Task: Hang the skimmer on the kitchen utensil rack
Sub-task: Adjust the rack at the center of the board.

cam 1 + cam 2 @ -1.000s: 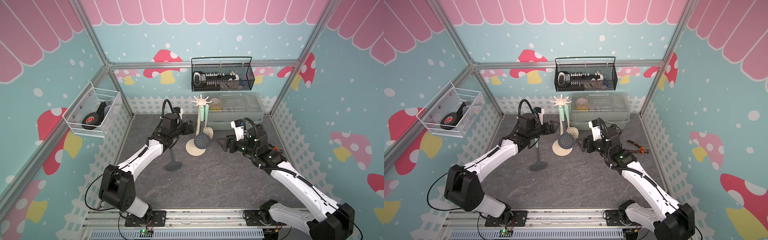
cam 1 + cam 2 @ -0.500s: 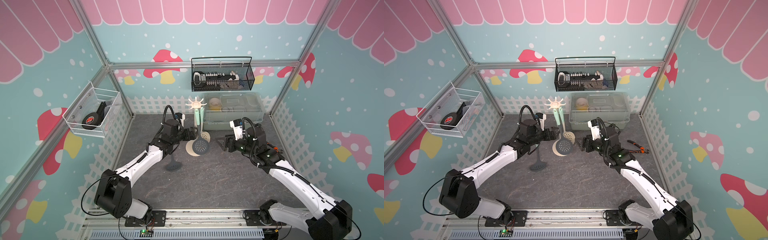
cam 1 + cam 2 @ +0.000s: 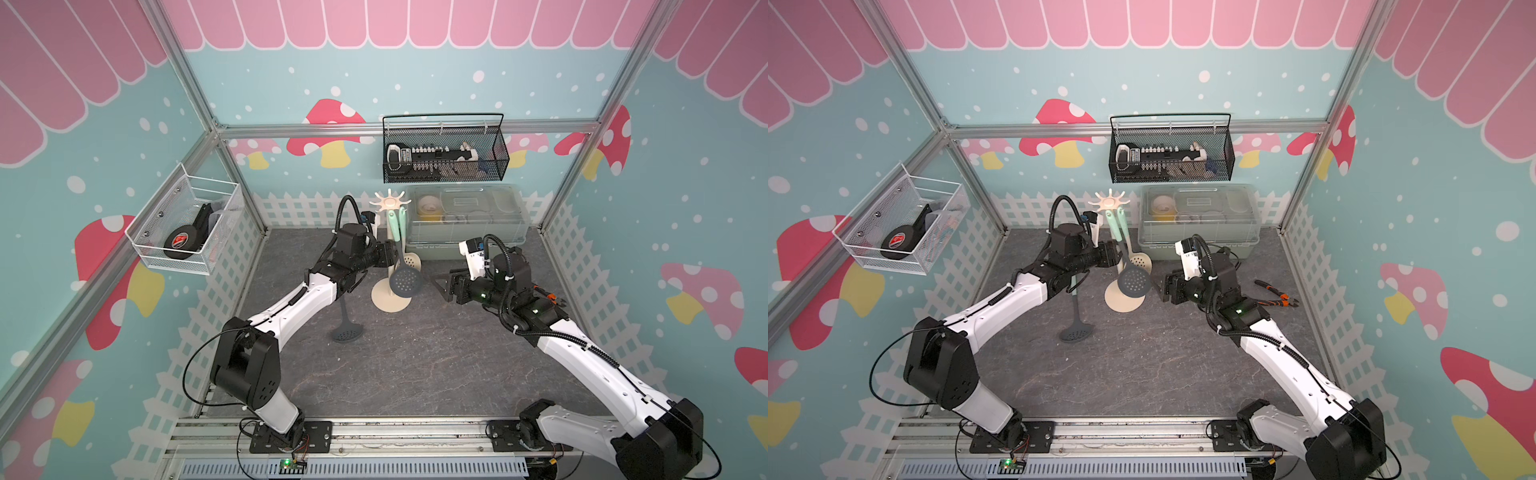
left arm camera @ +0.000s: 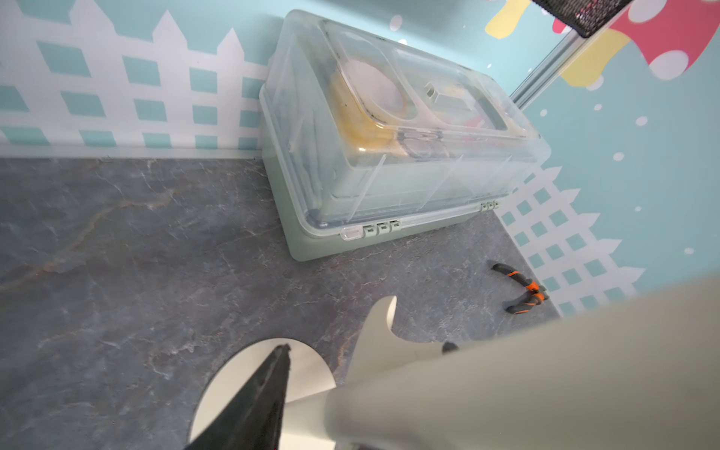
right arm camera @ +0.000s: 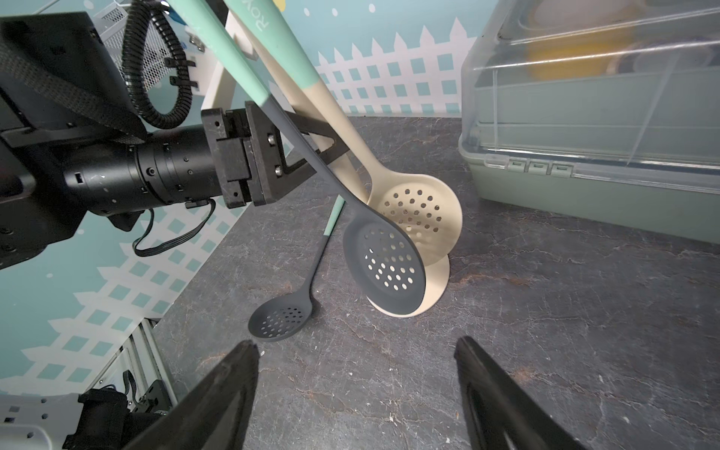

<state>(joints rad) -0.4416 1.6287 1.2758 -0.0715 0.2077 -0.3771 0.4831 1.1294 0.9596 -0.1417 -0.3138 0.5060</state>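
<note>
Left pincer [image 3: 392, 259] — nearer slim cream rack pole [image 4: 506, 382]

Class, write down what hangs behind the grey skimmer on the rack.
A cream skimmer, partly covered by the grey skimmer; the rack's base beneath is largely in view.

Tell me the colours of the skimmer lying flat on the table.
Dark grey head and neck, mint-green handle; the skimmer shows best in the right wrist view.
</note>
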